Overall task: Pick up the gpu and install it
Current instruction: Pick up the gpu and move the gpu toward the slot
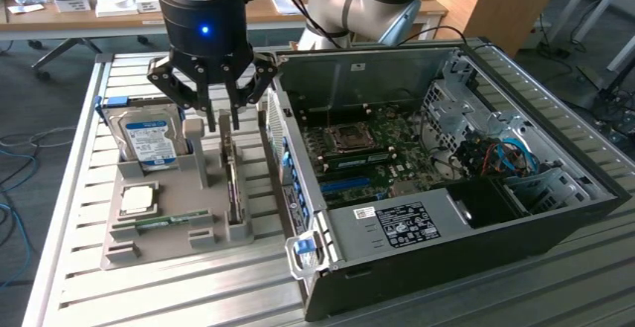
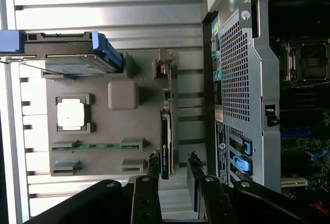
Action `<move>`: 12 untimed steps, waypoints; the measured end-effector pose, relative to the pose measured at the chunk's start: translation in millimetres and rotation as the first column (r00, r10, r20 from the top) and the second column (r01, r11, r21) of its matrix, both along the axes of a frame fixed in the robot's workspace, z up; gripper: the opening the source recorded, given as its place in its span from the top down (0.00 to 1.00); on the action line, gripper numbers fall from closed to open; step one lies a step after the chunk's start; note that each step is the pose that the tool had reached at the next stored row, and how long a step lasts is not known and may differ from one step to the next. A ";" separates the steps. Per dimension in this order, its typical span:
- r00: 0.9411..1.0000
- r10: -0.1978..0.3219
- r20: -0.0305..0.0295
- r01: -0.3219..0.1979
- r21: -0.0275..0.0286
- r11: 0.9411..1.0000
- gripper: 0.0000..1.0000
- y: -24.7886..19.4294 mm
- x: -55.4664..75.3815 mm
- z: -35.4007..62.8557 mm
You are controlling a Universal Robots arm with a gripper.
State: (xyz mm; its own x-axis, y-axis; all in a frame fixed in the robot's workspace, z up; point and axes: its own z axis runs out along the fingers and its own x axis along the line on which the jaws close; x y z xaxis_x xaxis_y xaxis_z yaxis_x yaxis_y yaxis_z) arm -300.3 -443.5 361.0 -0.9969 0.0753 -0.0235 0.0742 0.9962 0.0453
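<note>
Grey plastic holder [image 1: 169, 232] [image 2: 103, 128] lies on the slatted metal bench [image 1: 119, 297] [image 2: 103, 7], just beside the open computer case [image 1: 397, 230] [image 2: 242, 79]. The gpu [image 1: 233, 182] [image 2: 165, 144] stands on its edge in a slot of this holder, on the side nearest to the case. The hand [image 1: 220, 115] [image 2: 173, 171] hangs directly over the gpu. Its fingers [image 2: 153, 167] are spread apart, one on each side of the card, and in the wrist view a gap shows between each finger and the card, so the hand has hold of nothing. In the same holder a hard drive [image 1: 149, 137] [image 2: 72, 59] with a blue-white label stands upright. A processor chip [image 1: 137, 198] [image 2: 70, 115] lies flat near it, and a narrow RAM stick [image 1: 163, 221] [image 2: 95, 145] stands on its long edge. Inside the case the motherboard [image 1: 367, 156] is visible.
</note>
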 end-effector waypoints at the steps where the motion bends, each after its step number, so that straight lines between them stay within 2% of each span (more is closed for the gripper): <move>1: 1.000 0.000 0.000 0.000 0.000 1.000 0.64 0.0 0.0 -0.4; 12: 1.000 0.000 0.000 0.000 0.000 1.000 0.64 0.0 0.0 -4.2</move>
